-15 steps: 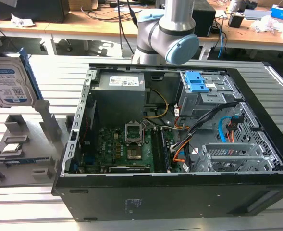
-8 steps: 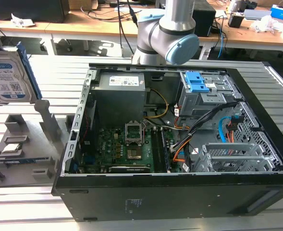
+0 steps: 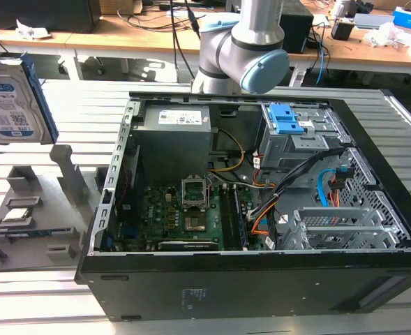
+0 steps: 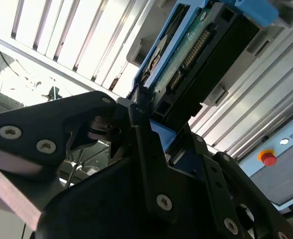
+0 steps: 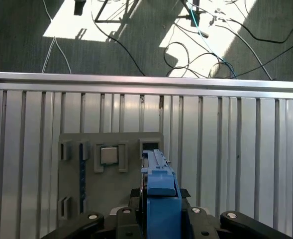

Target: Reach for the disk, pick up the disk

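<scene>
Pick-up step, with the reach apparently done. Clamped shut on the disk [image 4: 188, 52] with the gripper [image 4: 158, 124]. In the second wrist view, black fingers [image 4: 139, 124] pressed against the blue bracket, no gap visible on the near side. Cannot check the far side.

Disk location: at the exterior view's far left [image 3: 13, 98], standing on edge with the label showing, hanging above the grey fixture plate [image 3: 45, 209] and apart from it. In the first wrist view, edge-on [image 5: 160, 184] over the plate [image 5: 111, 199], just beside an empty slot [image 5: 148, 145].

By judgement, any further travel calls for a straight vertical pull with no twist and the squeeze kept constant. Plastic bracket, so likely to flex or slip if tilted.

Edges to mind:
- Upright posts [image 3: 69, 167] of the fixture, below the disk and toward the exterior view's right. Nearest snag.
- Processor chip [image 5: 109, 155] in its pocket, near the slot but apart from the disk.
- Computer case [image 3: 261, 293] side wall, well apart toward the exterior view's right.

Open room straight up, and over the slatted table [image 3: 79, 118] beyond the fixture.
</scene>
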Motion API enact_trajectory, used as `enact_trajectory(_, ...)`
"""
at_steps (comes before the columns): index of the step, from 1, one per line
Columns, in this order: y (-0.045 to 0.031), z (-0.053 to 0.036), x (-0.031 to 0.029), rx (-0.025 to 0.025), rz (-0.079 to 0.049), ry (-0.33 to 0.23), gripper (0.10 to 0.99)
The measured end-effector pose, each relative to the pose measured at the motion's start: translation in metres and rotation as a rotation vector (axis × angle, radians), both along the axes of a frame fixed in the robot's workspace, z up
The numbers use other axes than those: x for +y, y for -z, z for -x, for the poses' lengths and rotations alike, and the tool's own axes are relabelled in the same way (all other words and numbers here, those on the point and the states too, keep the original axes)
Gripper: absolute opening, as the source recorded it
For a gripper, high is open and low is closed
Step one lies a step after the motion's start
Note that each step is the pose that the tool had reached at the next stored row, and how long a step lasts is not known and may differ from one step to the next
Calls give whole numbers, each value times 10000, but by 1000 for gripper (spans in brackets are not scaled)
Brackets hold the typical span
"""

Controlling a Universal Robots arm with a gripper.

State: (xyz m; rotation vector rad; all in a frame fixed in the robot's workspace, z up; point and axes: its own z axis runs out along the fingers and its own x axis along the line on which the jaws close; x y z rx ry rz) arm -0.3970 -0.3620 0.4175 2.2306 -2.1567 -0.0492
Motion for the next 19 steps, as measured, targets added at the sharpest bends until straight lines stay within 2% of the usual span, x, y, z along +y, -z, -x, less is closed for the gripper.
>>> enact_trajectory(12,-259,-13,0,50,0,0,365)
enact_trajectory(13,-301,-14,0,58,0,0,365)
enact_trajectory(18,-406,-21,0,82,0,0,365)
enact_trajectory(19,-446,-24,0,92,0,0,365)
